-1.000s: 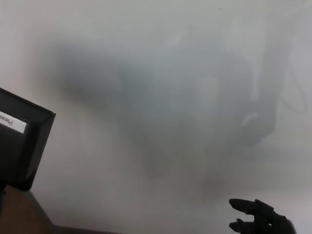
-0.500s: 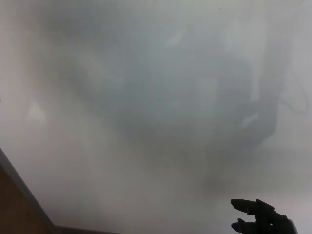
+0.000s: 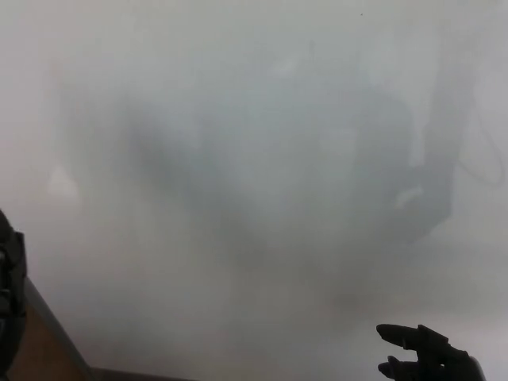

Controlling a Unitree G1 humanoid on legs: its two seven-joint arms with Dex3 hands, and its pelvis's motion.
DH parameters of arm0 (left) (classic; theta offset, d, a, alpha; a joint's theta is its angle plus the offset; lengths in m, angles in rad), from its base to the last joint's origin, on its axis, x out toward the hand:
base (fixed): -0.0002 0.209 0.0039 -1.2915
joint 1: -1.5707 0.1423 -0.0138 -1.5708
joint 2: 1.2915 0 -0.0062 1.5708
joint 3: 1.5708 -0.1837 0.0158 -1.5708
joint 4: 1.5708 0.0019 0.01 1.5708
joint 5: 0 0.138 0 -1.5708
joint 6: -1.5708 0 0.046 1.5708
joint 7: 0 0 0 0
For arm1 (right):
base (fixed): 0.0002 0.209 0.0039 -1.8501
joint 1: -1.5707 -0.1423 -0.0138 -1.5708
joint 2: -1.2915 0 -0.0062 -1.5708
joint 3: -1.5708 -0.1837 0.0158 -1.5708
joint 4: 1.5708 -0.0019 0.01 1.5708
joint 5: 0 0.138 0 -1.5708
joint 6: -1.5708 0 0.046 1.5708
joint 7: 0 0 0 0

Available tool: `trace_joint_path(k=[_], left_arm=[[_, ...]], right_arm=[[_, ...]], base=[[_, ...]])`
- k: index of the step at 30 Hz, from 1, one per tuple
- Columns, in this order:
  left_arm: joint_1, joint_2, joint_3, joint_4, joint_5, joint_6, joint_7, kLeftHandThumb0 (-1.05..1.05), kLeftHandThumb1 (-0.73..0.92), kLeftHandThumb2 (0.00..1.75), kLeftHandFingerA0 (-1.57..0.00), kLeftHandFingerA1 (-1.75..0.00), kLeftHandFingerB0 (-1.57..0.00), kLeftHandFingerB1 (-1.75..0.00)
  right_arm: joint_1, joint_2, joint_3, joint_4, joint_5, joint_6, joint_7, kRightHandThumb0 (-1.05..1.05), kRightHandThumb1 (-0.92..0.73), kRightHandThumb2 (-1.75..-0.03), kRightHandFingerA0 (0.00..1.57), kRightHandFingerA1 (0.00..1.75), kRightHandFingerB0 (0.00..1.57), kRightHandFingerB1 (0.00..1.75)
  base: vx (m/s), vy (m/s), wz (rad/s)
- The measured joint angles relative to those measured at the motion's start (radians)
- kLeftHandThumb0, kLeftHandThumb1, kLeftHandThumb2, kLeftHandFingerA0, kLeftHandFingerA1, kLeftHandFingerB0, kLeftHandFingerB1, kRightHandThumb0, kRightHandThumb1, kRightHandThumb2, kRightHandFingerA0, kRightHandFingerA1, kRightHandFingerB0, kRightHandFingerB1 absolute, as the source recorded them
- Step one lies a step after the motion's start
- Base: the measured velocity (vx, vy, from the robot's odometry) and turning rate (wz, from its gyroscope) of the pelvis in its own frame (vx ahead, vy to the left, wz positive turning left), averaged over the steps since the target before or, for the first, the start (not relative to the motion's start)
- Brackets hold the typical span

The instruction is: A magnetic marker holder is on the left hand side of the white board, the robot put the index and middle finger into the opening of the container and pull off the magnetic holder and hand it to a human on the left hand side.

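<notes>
Two thick fingers (image 3: pixel 397 333) of the right hand (image 3: pixel 425 357) were seen stretched toward the left and parted, with nothing held between them; the hand was released and idle at the whiteboard's (image 3: pixel 254 103) lower right corner. At the lower left edge, a dark rounded shape (image 3: pixel 9 305) was cut off by the frame. It was judged likely to be part of the left hand or forearm, but whether its fingers were spread, clenched or grasping anything could not be told.

The magnetic marker holder was not to be found in the view. It was judged to lie beyond the left edge, either carried by the left hand or already with the person, so the step in hand was taken to be the handing over. For that step to be done well, the holder would need to be kept level with its opening upward, the two fingers kept hooked inside until the person's grip was felt, and the arm moved slowly away from the board so the magnet would not catch again.

Much was obscured. The board's surface was covered by hazy grey reflections, with nothing sharp in them. Its frame (image 3: pixel 55 337) along the bottom left was seen only as a dark slanted strip over a brown area. No person was visible.
</notes>
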Motion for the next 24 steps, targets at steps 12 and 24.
trace_joint_path(k=[12, 24], left_arm=[[-0.01, 0.019, -0.192, 0.124, 0.186, -0.098, 0.005, -0.82, 0.86, 0.67, -0.26, -0.43, -0.17, -0.26], [-0.032, 0.055, -0.401, 0.395, 0.395, -0.235, 0.057, -0.82, 0.85, 0.66, -0.27, -0.38, -0.2, -0.27]], right_arm=[[0.001, 0.006, 0.005, 0.0, -0.006, 0.0, 0.0, -0.51, -0.72, -0.62, 0.86, 0.52, 0.71, 0.48], [0.008, 0.021, 0.019, 0.0, -0.008, 0.0, 0.0, -0.51, -0.71, -0.62, 0.87, 0.51, 0.73, 0.48]], base=[[0.0, 0.0, 0.0], [0.0, 0.0, 0.0]])
